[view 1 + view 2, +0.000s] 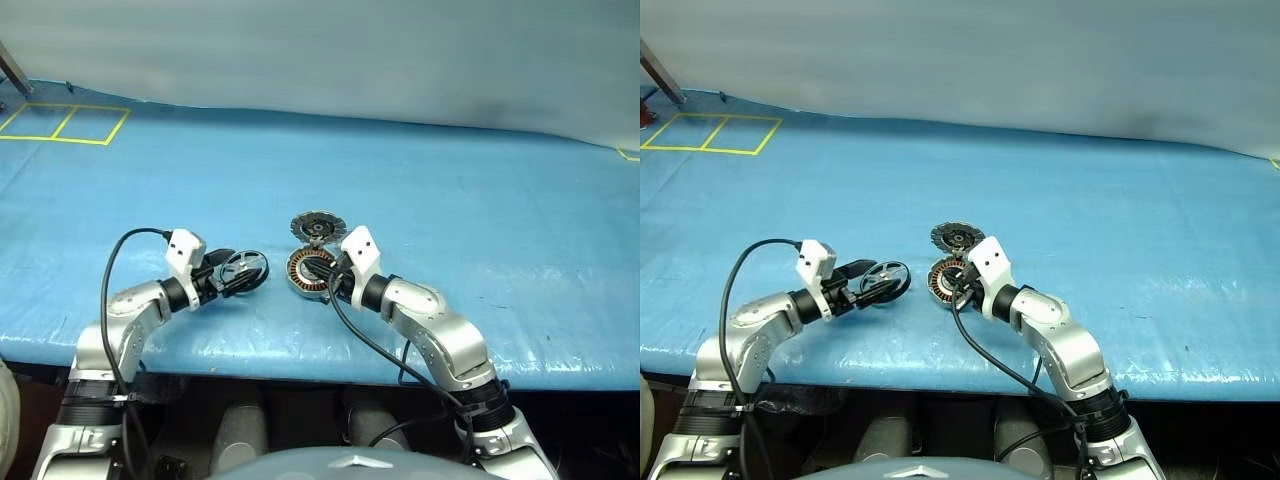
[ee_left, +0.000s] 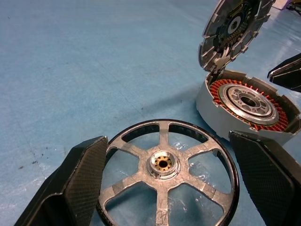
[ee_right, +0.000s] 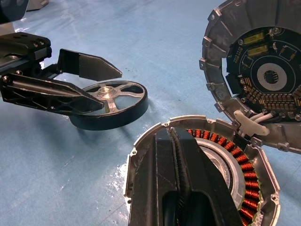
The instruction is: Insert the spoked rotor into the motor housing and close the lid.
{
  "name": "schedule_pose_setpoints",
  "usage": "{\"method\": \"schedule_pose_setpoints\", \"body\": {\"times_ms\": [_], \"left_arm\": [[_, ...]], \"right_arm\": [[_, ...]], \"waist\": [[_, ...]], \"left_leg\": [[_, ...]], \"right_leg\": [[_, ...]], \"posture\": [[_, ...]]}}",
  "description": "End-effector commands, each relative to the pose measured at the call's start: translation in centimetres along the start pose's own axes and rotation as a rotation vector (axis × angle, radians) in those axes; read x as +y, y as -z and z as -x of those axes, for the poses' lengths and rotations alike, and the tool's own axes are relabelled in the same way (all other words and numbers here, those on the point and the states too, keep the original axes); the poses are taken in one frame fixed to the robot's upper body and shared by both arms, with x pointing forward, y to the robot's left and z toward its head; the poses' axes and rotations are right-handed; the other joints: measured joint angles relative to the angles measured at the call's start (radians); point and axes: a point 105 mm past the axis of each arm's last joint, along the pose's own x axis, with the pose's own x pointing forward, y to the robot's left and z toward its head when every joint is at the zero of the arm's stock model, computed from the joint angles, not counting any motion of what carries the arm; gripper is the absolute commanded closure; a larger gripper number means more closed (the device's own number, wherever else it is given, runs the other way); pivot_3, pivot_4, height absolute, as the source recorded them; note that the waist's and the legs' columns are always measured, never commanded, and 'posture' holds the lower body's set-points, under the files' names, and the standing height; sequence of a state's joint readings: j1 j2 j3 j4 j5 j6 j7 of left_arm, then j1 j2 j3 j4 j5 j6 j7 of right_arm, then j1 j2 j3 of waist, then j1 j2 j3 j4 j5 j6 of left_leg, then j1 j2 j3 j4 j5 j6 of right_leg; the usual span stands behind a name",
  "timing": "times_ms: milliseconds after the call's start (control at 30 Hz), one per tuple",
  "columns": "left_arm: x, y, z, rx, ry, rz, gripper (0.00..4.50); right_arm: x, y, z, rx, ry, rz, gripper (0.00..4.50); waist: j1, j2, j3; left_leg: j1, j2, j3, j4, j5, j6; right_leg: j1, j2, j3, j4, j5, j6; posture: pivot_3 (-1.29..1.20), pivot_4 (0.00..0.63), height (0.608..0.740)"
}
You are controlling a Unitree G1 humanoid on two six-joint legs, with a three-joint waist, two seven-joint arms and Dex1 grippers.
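Note:
The spoked rotor lies flat on the blue table, and my left gripper is open with one finger on each side of its dark rim. To its right stands the motor housing, its copper windings showing around the metal hub. The lid is tipped up at the housing's far side, with its circuit face towards me. My right gripper is shut with nothing between the fingers, its tips lying over the housing's open top.
The blue cloth table stretches far back and to both sides. Yellow tape squares mark its far left corner. The table's front edge runs just below both arms. A grey backdrop stands behind.

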State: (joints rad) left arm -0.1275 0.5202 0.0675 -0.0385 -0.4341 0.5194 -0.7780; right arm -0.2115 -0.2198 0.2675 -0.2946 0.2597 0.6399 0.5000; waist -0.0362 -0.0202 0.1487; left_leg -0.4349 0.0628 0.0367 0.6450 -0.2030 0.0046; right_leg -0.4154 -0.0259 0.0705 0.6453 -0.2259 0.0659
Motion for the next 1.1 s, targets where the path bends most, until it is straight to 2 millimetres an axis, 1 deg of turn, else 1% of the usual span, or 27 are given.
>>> {"method": "schedule_pose_setpoints", "body": {"times_ms": [33, 300, 433, 667, 767, 933, 1100], "left_arm": [[0.0, -0.6, 0.2, -0.001, -0.008, -0.018, 0.0], [0.0, -0.2, 0.3, 0.015, -0.017, 0.002, 0.0], [0.1, 0.4, 0.4, 0.052, -0.022, -0.008, 0.0], [-0.2, -0.5, 0.6, -0.006, -0.008, 0.017, 0.0], [-0.1, -0.4, 0.7, 0.013, -0.011, 0.007, 0.0], [0.2, 0.4, 0.8, 0.092, -0.024, -0.024, 0.0], [0.5, 0.4, 0.9, 0.104, -0.041, -0.058, 0.0]], "right_arm": [[0.1, -1.1, 0.2, -0.051, 0.002, 0.019, 4.45], [0.0, -1.1, 0.2, -0.047, 0.01, 0.015, 4.45], [-0.1, -1.0, 0.2, -0.044, 0.016, 0.014, 4.45], [-0.2, -0.9, 0.2, -0.04, 0.019, 0.014, 4.45], [-0.2, -0.9, 0.2, -0.042, 0.021, 0.014, 4.45], [-0.3, -1.0, 0.2, -0.043, 0.024, 0.017, 4.45], [-0.3, -1.1, 0.2, -0.045, 0.029, 0.018, 4.45]], "waist": [[0.0, 0.0, 0.0], [0.0, 0.0, 0.0], [0.0, 0.0, 0.0], [0.0, 0.0, 0.0], [0.0, 0.0, 0.0], [-0.001, 0.0, 0.0], [0.0, 0.0, 0.0]], "left_leg": [[0.0, 0.0, 0.0, 0.0, 0.0, 0.0], [0.0, 0.0, 0.0, 0.0, 0.0, 0.0], [0.0, 0.0, 0.0, 0.0, 0.0, 0.0], [0.001, 0.0, 0.0, 0.0, 0.0, 0.0], [0.001, 0.0, 0.0, 0.0, 0.0, 0.0], [0.001, 0.0, 0.0, 0.0, 0.0, 0.0], [0.0, 0.0, 0.0, 0.0, 0.0, 0.0]], "right_leg": [[0.0, 0.0, 0.0, 0.0, 0.0, 0.0], [0.0, 0.0, 0.0, 0.0, 0.0, 0.0], [0.0, 0.0, 0.0, 0.0, 0.0, 0.0], [0.0, 0.0, 0.0, 0.0, 0.0, 0.0], [0.0, 0.0, 0.0, 0.0, 0.0, -0.001], [0.0, 0.0, 0.0, 0.0, 0.0, 0.0], [0.0, 0.0, 0.0, 0.0, 0.0, -0.001]], "posture": [[0.0, 0.15, 0.74], [0.0, 0.15, 0.74], [0.0, 0.15, 0.74], [0.0, 0.15, 0.74], [0.0, 0.15, 0.74], [0.0, 0.15, 0.74], [0.0, 0.15, 0.74]]}}
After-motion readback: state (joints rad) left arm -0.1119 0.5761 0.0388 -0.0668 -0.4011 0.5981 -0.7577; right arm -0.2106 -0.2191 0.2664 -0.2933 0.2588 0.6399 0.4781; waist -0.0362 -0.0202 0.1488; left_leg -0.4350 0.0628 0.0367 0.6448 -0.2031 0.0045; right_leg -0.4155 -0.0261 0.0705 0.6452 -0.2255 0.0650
